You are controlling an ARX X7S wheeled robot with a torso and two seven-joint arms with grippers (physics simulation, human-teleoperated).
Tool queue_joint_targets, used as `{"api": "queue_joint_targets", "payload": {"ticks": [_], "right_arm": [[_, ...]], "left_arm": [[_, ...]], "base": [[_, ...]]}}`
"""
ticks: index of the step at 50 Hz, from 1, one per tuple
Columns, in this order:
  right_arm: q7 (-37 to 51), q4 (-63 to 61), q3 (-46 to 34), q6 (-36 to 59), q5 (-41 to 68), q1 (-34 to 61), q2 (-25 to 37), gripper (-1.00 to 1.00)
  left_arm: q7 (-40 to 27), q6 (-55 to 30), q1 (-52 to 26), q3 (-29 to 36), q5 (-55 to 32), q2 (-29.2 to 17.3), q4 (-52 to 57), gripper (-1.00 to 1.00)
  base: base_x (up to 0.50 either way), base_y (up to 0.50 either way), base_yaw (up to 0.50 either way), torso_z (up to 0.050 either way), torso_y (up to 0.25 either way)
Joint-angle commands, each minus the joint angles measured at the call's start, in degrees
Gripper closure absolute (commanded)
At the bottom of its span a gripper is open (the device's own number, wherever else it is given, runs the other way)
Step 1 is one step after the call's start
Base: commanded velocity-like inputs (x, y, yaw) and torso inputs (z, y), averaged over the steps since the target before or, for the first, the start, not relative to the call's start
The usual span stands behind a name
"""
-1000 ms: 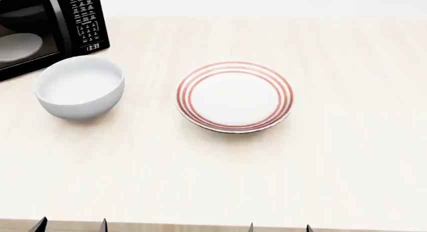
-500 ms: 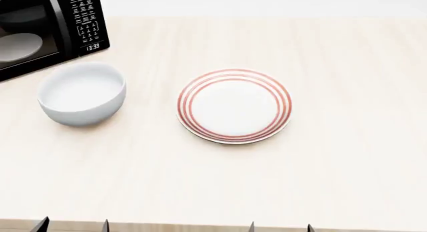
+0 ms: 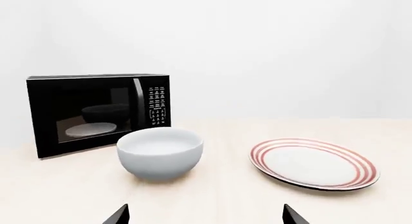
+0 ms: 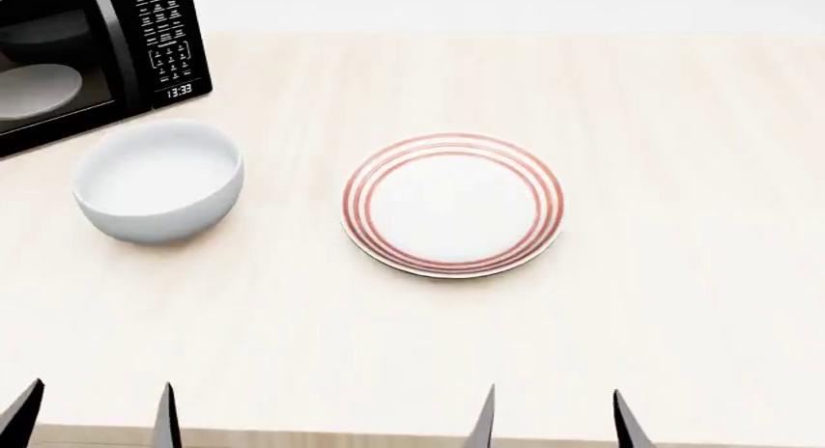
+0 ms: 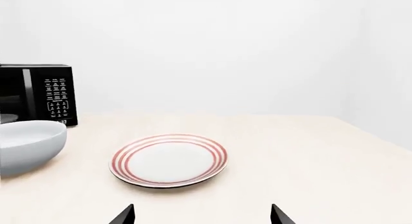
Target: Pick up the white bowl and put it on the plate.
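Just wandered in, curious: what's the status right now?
Both tools open, empty, at table's near edge. Plain deep white bowl untouched, left of red-ringed white plate. Nothing between them.

The only readable text is the clock display on the black microwave, which shows 13:33 in the head view. The white keypad labels above it are too small to read in any view.

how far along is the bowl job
Nothing is done yet: the bowl sits on the table left of the plate, apart from it. Both grippers, left and right, are open and empty at the near edge. Grasping, lifting and placing remain.
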Motion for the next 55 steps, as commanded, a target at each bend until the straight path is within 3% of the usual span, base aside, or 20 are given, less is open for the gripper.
{"api": "queue_joint_targets", "payload": {"ticks": [1, 24, 55], "right_arm": [[2.46, -11.96, -0.62, 6.22, -0.82, -0.80, 1.32, -1.00], [3.04, -13.17, -1.95, 1.80, 0.55, -2.37, 3.17, -1.00], [5.08, -12.76, -3.11, 2.50, 1.01, -1.71, 4.42, -1.00]], "left_arm": [[-1.71, -3.55, 1.39, 0.85, -0.05, -1.26, 9.85, -1.00], [-3.50, -3.85, 2.81, 2.12, -0.26, -2.83, 15.83, -1.00], [-5.09, -3.53, 2.70, 3.16, -0.94, -4.22, 14.96, -1.00]], "base": [[0.00, 0.00, 0.00, 0.000, 0.000], [0.02, 0.00, 0.00, 0.000, 0.000], [0.50, 0.00, 0.00, 0.000, 0.000]]}}
